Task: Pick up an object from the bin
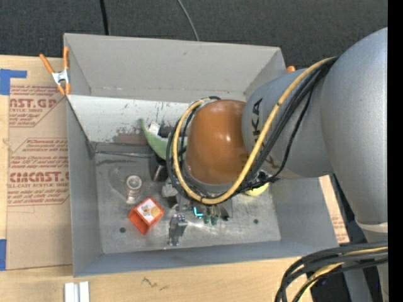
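My gripper point(175, 227) hangs below the arm's wrist, low over the front middle of the bin floor. Just left of it lies a small orange-red box point(145, 216) with a white label on top, close to the gripper but not between its jaws. A small clear round cup point(133, 184) stands a little farther back and to the left. Nothing shows in the gripper's hold.
A pale green object point(155, 141) and a black one point(162, 166) lie by the back wall, partly hidden by the arm. A yellow thing point(256, 191) peeks out under the arm at the right. The arm covers the bin's middle and right.
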Controlling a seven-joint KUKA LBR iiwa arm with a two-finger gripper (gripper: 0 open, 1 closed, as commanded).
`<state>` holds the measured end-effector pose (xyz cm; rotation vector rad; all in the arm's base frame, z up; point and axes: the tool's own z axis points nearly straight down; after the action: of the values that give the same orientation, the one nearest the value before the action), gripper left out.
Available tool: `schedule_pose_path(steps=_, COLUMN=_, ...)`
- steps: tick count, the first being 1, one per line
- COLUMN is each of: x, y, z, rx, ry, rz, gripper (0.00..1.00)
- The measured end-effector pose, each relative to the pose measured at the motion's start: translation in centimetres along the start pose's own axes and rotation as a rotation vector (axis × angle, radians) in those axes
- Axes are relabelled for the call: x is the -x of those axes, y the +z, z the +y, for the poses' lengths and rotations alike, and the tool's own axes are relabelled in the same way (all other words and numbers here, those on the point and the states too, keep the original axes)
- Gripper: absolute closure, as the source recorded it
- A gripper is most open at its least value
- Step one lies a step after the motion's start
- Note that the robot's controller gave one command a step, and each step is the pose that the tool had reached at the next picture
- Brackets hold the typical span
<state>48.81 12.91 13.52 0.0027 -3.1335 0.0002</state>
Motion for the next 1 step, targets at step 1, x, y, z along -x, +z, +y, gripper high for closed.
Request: schedule_pose_path(steps=1, x=0.21, y=-0.34, z=-0.05, rx=0.001, ry=0.001, rz=-0.007, gripper=0.0)
